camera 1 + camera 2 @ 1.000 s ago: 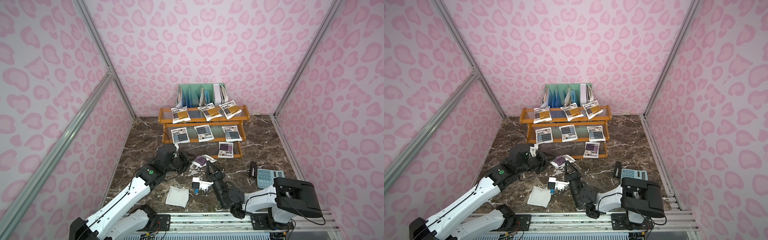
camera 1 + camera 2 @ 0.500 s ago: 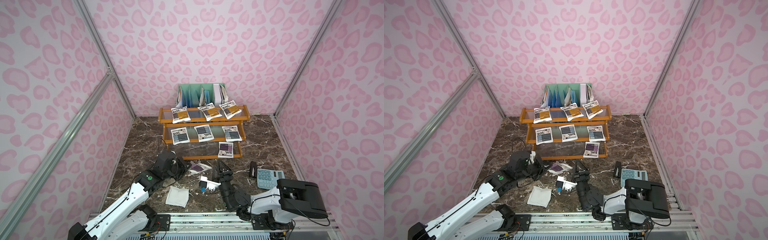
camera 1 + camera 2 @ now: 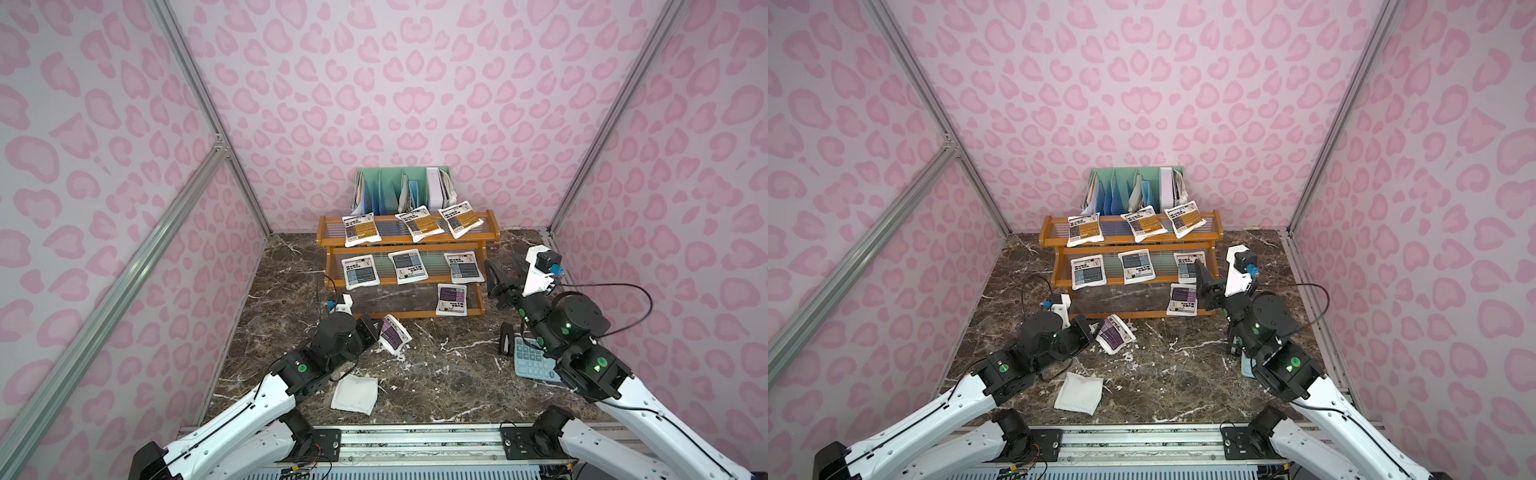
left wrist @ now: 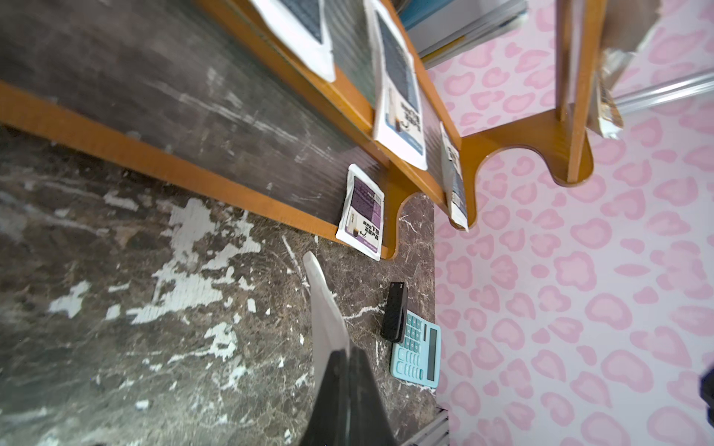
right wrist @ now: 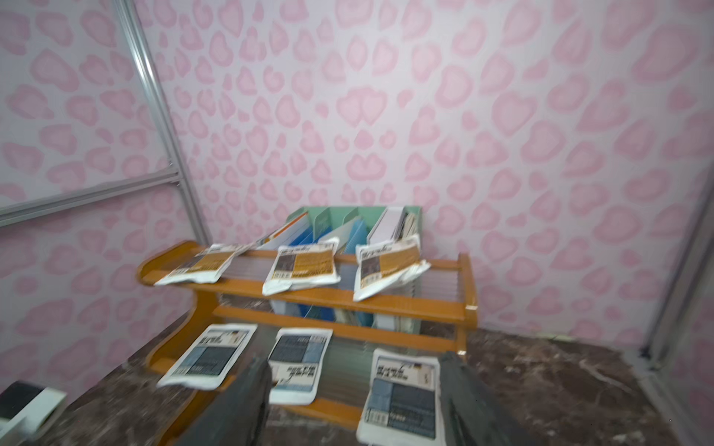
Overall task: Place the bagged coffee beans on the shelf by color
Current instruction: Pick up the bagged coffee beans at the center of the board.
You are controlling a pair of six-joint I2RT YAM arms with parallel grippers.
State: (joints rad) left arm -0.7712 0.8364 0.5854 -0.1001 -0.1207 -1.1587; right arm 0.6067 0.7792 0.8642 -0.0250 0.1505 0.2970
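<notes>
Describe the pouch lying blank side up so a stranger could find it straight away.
Find the orange-brown shelf at the back of the marble table, then come forward toward the metal rail. One pouch lies flat there, alone; unlike every other pouch, it shows only plain white, no coloured label.

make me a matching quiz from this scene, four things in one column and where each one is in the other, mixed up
Things
1. orange pouches
2. blue pouches
3. loose purple pouch
4. calculator

Places
a. middle tier of the shelf
b. on the table, beside the black stapler
c. top tier of the shelf
d. pinched in the left gripper

Pairs: 1-c, 2-a, 3-d, 4-b
</notes>
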